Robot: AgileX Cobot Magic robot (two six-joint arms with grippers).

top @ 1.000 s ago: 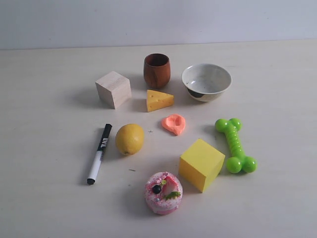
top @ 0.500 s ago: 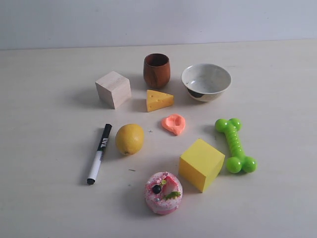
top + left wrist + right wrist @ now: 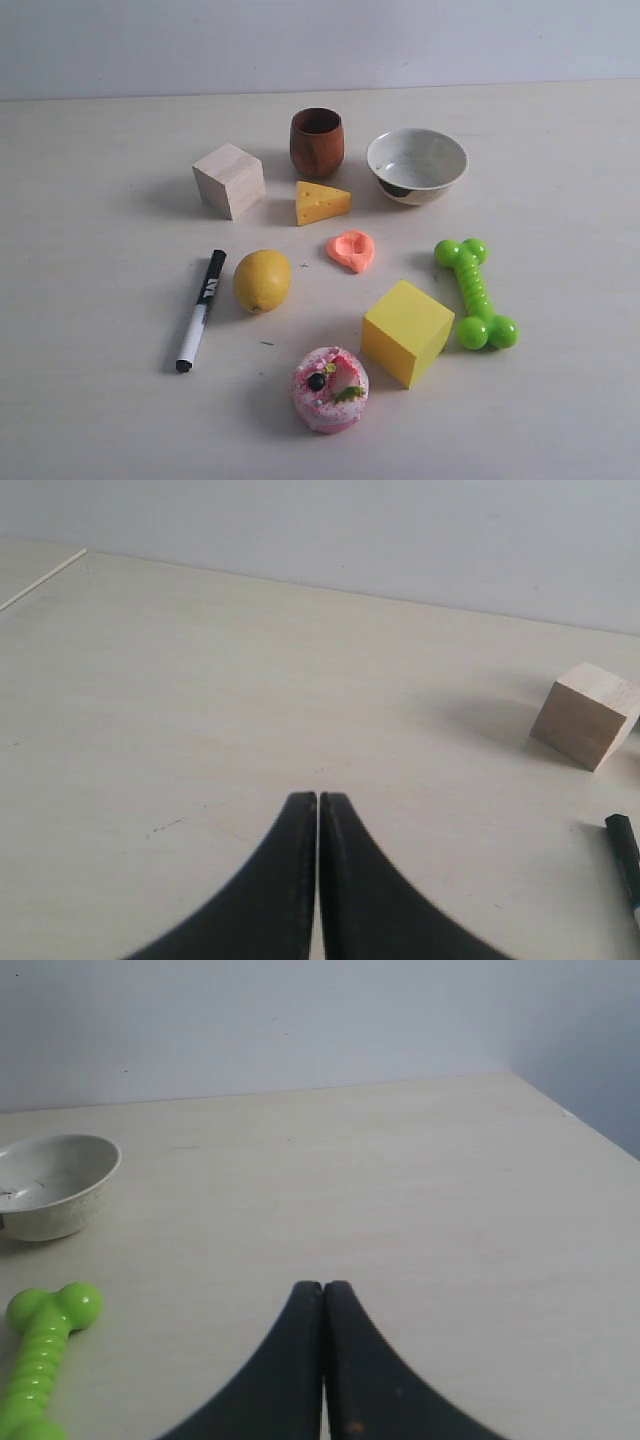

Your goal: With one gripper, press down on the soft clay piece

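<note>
My left tool has its two fingers pressed tip to tip, with only a hairline between them and nothing held. My right tool is the same: fingers together, empty. Both hang over bare tabletop, and neither shows in the exterior view, so they sit outside the cluster of things.

Ahead of my left tool I see only the wooden cube and the cap end of the marker. Ahead of my right tool are the white bowl and the green bone toy. Neither wrist view catches the soft clay piece.

In the exterior view the clay lies flat near the middle of the group, slightly to the right of centre. It is roughly heart-shaped with a dent in its middle and no marked long axis. The cheese wedge is near it on the far side and the lemon to its left. The yellow block stands near it at front right, and the bone toy is further right.

I judge my right tool the nearer one. It would have to travel inward past the bone toy and the bowl. The clay touches none of its neighbours and is open from above, so coming down straight with fingers together seems safest.
</note>
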